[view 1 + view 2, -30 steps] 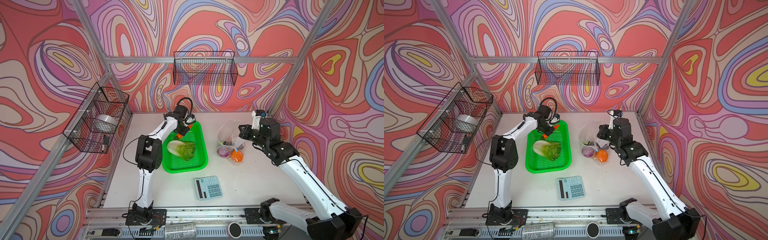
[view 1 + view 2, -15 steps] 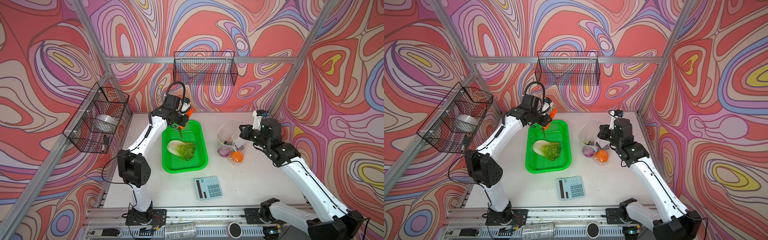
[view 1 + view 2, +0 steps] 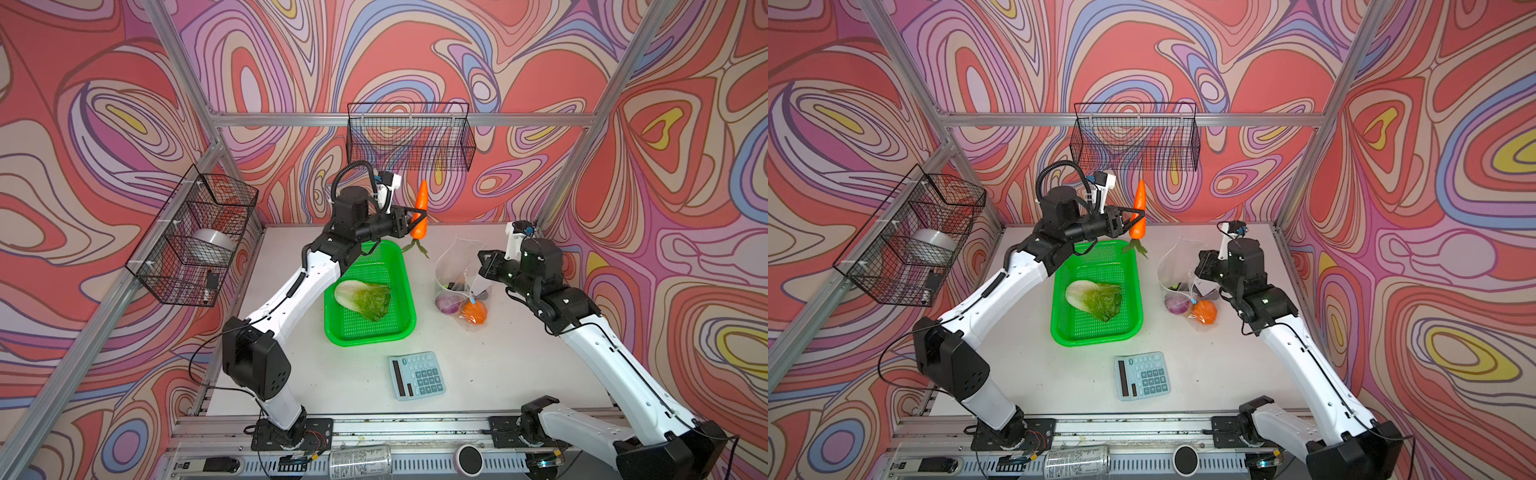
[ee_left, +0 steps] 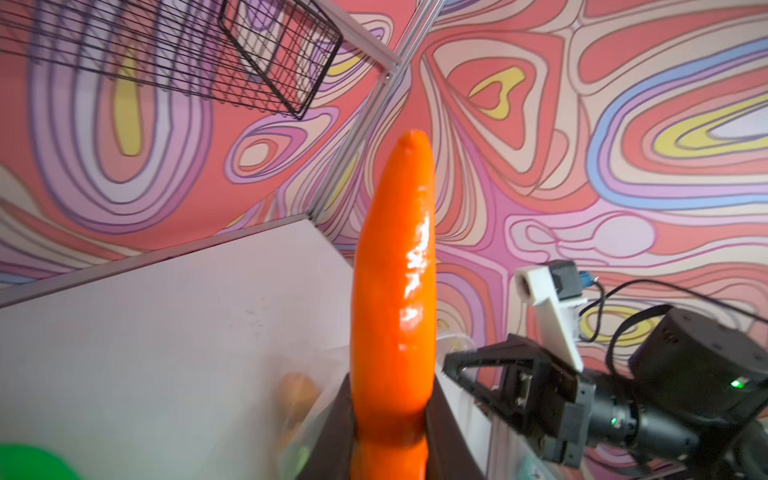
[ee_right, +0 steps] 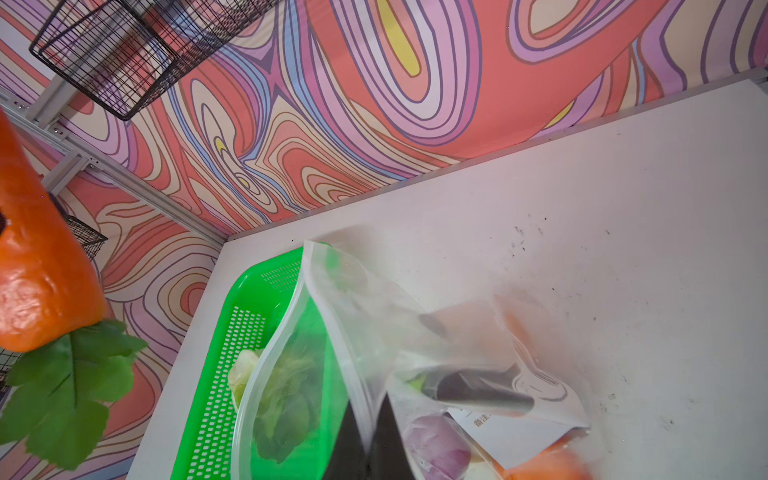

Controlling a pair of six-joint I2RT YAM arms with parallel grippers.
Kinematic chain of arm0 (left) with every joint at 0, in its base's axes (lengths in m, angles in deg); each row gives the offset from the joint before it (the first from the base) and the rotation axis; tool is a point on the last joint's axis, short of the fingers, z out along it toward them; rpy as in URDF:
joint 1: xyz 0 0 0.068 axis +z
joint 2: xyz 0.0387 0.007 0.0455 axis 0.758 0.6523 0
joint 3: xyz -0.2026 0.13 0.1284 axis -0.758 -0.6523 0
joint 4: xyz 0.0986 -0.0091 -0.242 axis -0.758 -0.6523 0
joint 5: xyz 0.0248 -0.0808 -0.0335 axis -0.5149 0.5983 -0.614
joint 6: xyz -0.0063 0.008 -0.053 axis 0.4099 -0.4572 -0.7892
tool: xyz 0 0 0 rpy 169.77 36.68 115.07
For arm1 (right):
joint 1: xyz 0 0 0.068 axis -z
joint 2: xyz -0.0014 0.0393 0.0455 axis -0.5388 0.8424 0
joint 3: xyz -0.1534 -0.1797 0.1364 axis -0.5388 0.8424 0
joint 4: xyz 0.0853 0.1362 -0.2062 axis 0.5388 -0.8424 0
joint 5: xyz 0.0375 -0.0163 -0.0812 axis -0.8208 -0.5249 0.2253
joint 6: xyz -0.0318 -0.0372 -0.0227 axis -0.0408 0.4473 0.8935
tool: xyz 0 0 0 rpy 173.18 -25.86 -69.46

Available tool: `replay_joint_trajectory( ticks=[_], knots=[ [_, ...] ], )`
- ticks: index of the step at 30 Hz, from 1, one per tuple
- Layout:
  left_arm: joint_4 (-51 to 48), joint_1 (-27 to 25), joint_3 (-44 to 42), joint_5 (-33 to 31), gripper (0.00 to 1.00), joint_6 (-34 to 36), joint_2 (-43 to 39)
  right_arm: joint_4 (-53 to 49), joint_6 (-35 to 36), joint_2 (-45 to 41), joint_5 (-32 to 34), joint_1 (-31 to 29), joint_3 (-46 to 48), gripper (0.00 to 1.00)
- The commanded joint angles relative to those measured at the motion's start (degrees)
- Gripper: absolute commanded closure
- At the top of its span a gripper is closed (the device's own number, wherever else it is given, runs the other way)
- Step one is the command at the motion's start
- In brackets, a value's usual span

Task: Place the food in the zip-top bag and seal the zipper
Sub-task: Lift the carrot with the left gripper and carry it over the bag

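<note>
My left gripper (image 3: 419,217) (image 3: 1138,217) is shut on the carrot (image 3: 421,203) (image 4: 395,270), held upright in the air with its leaves hanging down, above the far end of the green basket (image 3: 399,330). It hangs between that basket and the zip-top bag (image 3: 455,266) (image 5: 374,316). My right gripper (image 3: 483,261) (image 5: 370,440) is shut on the bag's zipper edge and holds the mouth up and open. Inside the bag lie a purple onion (image 3: 445,303), an orange pumpkin (image 3: 474,311) and a dark eggplant (image 5: 473,390). The napa cabbage (image 3: 363,295) (image 3: 1094,299) lies in the basket.
A blue calculator (image 3: 417,375) lies in front of the basket. Black wire baskets hang on the back wall (image 3: 409,137) and on the left wall (image 3: 195,232). A can (image 3: 360,457) lies on the front rail.
My left arm has lifted the carrot out of the basket, raised it and swung it right toward the bag. The right gripper has stayed on the bag's edge.
</note>
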Motion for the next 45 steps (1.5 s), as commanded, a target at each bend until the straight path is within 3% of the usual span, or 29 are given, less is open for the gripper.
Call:
replay_joint_trajectory(
  ticks=[1,10,23,34,40,45],
  knots=[
    [18.1,-2.8,-0.9,4.4,1.0,-15.4,4.5,1.5,-0.7,-1.5,0.1,0.1,1.1,1.0],
    [21.5,-10.1,-2.8,-4.0,1.0,-13.1,6.7,1.2,-1.0,-2.5,0.9,0.1,1.2,1.0],
    [15.5,-17.9,-11.6,-25.0,1.0,5.6,1.0,1.0,-2.1,-2.9,0.4,0.1,0.5,1.0],
    [6.4,-18.2,-9.7,-32.6,1.0,12.7,2.5,-1.3,-2.0,-3.5,-0.4,0.1,-0.6,1.0],
    [3.2,-19.6,-7.1,-29.8,1.0,13.7,4.6,-0.4,-2.9,-3.7,-1.6,0.1,-1.1,1.0],
    [0.4,-22.1,-7.7,-31.5,1.0,17.8,3.4,-1.1,-3.1,-1.2,-0.1,0.2,-3.5,1.0]
  ],
)
